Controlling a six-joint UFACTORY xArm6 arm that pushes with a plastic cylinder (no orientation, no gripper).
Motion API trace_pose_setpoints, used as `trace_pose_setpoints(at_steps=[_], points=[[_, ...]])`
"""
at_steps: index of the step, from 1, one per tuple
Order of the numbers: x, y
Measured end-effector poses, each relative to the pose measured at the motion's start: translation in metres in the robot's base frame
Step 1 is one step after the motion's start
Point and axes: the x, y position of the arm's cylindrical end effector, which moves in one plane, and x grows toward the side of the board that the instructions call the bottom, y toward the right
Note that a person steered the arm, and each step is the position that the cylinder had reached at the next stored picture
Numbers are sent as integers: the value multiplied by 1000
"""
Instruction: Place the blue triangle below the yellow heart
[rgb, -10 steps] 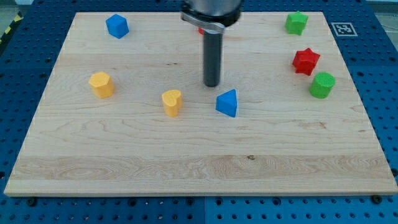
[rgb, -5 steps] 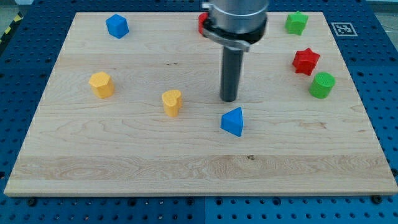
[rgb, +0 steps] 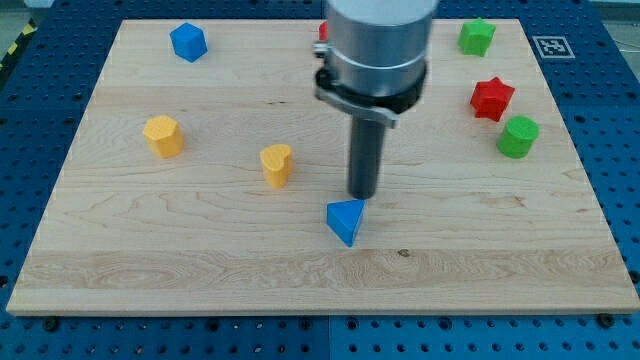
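The blue triangle (rgb: 346, 220) lies on the wooden board (rgb: 200, 250), below and to the right of the yellow heart (rgb: 276, 164). My tip (rgb: 361, 196) stands just above the triangle's upper right edge, touching or nearly touching it. The heart sits left of my rod, a short gap away.
A yellow block (rgb: 163, 135) sits at the left and a blue block (rgb: 188, 42) at the top left. A green star (rgb: 477, 37), red star (rgb: 491, 98) and green cylinder (rgb: 518, 136) stand at the right. A red block (rgb: 323, 31) shows partly behind the arm.
My tip moved down the view and slightly left after first going right. The blue triangle was pushed down and left, from right of the heart to below and right of it.
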Motion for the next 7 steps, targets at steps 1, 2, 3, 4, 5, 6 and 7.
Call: trace_pose_setpoints(at_steps=[1,2,3,4,5,6,7], points=[[16,45],[34,49],[44,7],[55,-54],[57,-105],[57,-110],[56,-73]])
